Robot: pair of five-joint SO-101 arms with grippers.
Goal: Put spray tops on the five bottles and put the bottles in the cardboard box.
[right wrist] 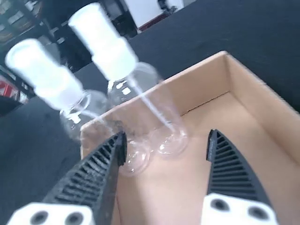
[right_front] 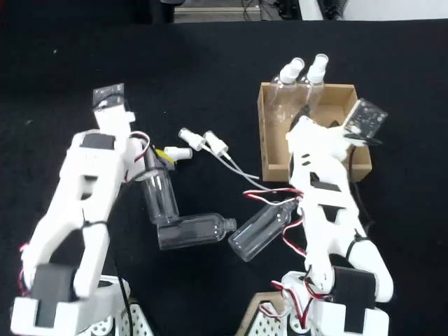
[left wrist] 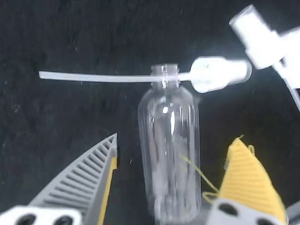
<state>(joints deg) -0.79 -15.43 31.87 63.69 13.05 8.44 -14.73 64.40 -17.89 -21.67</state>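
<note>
I judged two of the five finished: two capped bottles leaned on the far wall of the box, at the right of the table. The right gripper hung over the box with its jaws apart and nothing between them.

The step in hand looked like the third bottle. On the left, the left gripper had its jaws spread either side of a bare bottle. I could not see either jaw touching the glass, so I took it as framed, not gripped. A loose top lay just beyond the bottle's mouth, with its tube running across in front of the neck.

Two more tops lay just to the right of that one, between the arms. Two other bare bottles lay on their sides nearer me, the right-hand one under the right arm.

Next, as I read it, the left jaws needed to close on the bottle's body and hold it with the neck exposed. The right gripper would have to come away from the box and take a top by its head. The tube would then have to be threaded into the narrow mouth, and it looked thin and floppy, so alignment would matter most.
</note>
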